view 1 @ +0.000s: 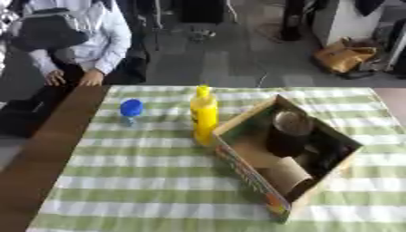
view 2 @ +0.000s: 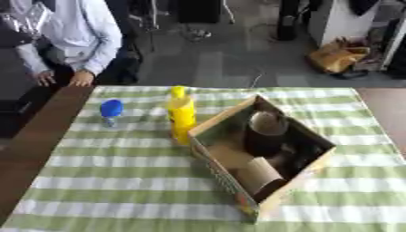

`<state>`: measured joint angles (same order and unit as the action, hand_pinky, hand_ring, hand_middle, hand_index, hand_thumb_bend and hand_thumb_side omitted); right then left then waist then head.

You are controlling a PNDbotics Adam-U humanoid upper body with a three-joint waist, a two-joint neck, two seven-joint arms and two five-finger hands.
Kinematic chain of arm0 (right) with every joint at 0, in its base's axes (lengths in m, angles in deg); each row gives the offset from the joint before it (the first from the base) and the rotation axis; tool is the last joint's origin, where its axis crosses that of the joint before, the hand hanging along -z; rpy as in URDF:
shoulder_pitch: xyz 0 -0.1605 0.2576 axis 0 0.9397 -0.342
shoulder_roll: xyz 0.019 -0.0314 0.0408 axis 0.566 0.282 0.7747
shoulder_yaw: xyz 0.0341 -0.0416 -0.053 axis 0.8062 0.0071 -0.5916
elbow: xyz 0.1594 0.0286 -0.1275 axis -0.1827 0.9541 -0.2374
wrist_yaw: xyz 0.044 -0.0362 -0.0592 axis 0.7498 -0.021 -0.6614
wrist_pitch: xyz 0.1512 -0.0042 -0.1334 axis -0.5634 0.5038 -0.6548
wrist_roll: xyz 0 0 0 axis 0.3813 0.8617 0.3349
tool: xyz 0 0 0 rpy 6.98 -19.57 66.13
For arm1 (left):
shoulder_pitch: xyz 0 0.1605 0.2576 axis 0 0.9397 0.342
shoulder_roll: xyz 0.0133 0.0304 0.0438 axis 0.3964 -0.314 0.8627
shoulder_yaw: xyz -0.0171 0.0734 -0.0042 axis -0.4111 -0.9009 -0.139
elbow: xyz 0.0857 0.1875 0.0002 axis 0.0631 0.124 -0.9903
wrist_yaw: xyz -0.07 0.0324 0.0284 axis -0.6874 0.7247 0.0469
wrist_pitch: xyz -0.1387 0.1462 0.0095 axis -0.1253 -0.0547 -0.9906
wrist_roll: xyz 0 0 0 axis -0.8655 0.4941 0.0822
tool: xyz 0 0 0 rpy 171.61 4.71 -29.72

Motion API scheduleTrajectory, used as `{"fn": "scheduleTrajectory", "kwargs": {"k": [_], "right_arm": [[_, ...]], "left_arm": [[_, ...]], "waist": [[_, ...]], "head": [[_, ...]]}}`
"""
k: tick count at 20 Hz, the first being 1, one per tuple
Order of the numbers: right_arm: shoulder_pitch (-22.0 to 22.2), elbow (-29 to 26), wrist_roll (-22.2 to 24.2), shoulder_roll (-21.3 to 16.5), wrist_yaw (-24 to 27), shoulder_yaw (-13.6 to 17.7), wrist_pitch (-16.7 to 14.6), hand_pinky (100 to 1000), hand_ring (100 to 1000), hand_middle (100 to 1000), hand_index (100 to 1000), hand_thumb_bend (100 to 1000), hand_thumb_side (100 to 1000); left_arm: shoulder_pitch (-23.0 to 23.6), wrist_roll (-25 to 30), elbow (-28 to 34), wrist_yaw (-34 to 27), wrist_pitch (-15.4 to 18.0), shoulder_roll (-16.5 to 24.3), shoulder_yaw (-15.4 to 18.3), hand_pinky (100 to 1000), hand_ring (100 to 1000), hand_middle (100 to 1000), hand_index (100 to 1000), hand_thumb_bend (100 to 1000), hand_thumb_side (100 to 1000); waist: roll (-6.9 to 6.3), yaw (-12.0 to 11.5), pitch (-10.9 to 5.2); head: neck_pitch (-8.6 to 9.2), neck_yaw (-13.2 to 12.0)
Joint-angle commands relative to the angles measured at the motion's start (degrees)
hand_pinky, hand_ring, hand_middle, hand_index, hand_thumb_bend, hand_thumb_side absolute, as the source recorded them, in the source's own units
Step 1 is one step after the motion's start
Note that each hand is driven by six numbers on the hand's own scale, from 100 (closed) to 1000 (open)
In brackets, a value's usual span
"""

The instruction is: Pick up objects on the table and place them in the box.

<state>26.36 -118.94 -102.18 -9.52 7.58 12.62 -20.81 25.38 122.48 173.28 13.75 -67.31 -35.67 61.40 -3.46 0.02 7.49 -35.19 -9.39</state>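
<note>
Across the lower three-quarters of the frame: bench (view 1: 142, 190), covered by a green-and-white striped cloth, bare brown wood along its left edge.

Centre right: cardboard box (view 1: 246, 170), open top, set askew. Contents: a dark round container with a pale lid (view 1: 292, 127) at the back, a tan cylinder lying near the front corner (view 1: 287, 174), and other dark items that cannot be made out.

Centre: yellow bottle (view 1: 204, 115), upright, nozzle cap on top, standing just beside the box's left corner, possibly touching it. Judged rigid plastic, smooth and somewhat slippery, tall enough to tip; best taken round the mid-body, below the shoulder.

Left of centre: small clear bottle with a blue cap (view 1: 131, 111), upright, well apart from the box. Judged light and thin-walled, liable to crumple or topple; take hold round the body just under the cap.

Hands: the left robot hand appears partly at the top-left edge of both views; the right is out of view; their state cannot be told.
</note>
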Motion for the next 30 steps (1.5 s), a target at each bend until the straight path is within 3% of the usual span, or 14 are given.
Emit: {"fn": "scheduleTrajectory", "kwargs": {"k": [1,5,13,16,18,19,24,30], "right_arm": [[-0.5,-1.0,-0.8,-1.7,-0.6,-0.5,-0.3,814,834,725,669,100,1000],[-0.6,-1.0,-0.8,-1.6,-0.5,-1.0,-0.2,816,834,725,667,100,1000],[-0.7,-1.0,-0.8,-1.2,-0.2,-1.6,0.1,817,834,718,663,100,1000],[-0.7,-1.0,-0.8,-1.0,-0.2,-1.7,0.1,817,834,714,661,100,1000],[-0.8,-1.0,-0.8,-0.9,-0.1,-1.8,0.1,817,834,712,660,100,1000],[-0.8,-1.0,-0.8,-0.8,-0.1,-1.9,0.1,818,834,711,659,100,1000],[-0.9,-1.0,-0.8,-0.6,0.1,-2.1,0.3,820,834,703,647,100,1000],[-1.2,-1.0,-0.8,-0.4,0.3,-2.1,0.5,821,832,692,627,100,1000]], "left_arm": [[-3.2,10.2,-4.4,0.0,-0.1,4.4,-1.7,911,1000,994,1000,100,585],[-7.4,16.3,-12.5,1.5,-0.2,5.1,-5.3,933,1000,1000,1000,100,639],[-16.0,17.4,-32.5,9.0,2.9,0.7,-10.4,983,1000,1000,1000,100,758],[-18.5,17.4,-40.5,12.5,4.5,-1.6,-11.6,982,1000,1000,1000,307,825],[-19.9,17.4,-45.6,14.6,5.4,-3.2,-12.3,985,1000,1000,1000,440,800],[-20.7,17.4,-47.9,15.8,5.8,-3.9,-12.5,982,1000,1000,1000,463,791],[-24.1,17.4,-58.0,20.3,4.8,-7.9,-10.8,938,1000,1000,1000,492,729],[-25.4,17.4,-62.4,23.1,4.1,-10.2,-9.6,957,1000,1000,1000,552,617]], "waist": [[0.05,0.2,-0.88],[-0.09,0.7,-0.8],[-0.26,1.5,-0.93],[-0.28,1.9,-1.01],[-0.31,2.2,-0.96],[-0.31,2.3,-0.94],[-0.18,3.2,-0.61],[-0.06,4.0,-0.17]], "head": [[-0.34,0.0],[0.07,-0.2],[0.27,-1.9],[0.5,-2.2],[0.59,-2.3],[0.63,-2.4],[0.66,-3.0],[1.07,-3.6]]}}
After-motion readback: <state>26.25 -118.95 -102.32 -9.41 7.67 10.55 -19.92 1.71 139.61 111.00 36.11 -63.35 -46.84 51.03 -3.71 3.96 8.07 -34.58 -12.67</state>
